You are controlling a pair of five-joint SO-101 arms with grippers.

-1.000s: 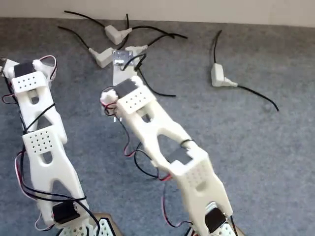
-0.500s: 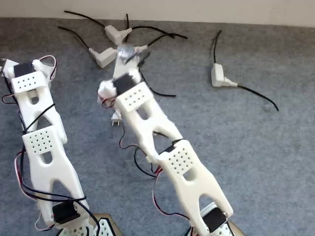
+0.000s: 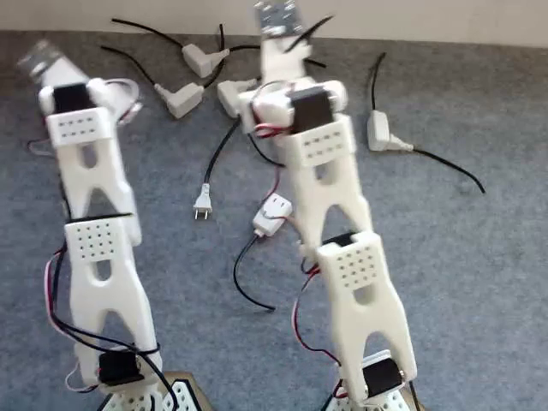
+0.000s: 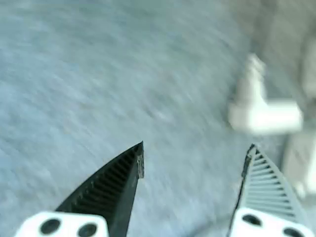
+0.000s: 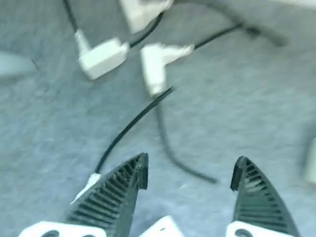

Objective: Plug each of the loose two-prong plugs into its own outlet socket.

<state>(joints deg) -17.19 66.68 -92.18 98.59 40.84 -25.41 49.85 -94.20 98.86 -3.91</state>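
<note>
While left gripper (image 4: pixel 195 153) and right gripper (image 5: pixel 192 168) are held apart, a white, black-corded plug (image 3: pixel 202 205) is seen near a socket (image 3: pixel 272 212), prongs visible from above.

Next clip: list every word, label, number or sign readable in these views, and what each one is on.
None can be read. The white socket blocks, the two-prong plug, the arms' perforated plates and the grey carpet show no print; any small moulded marks on the blocks cannot be told.
</note>
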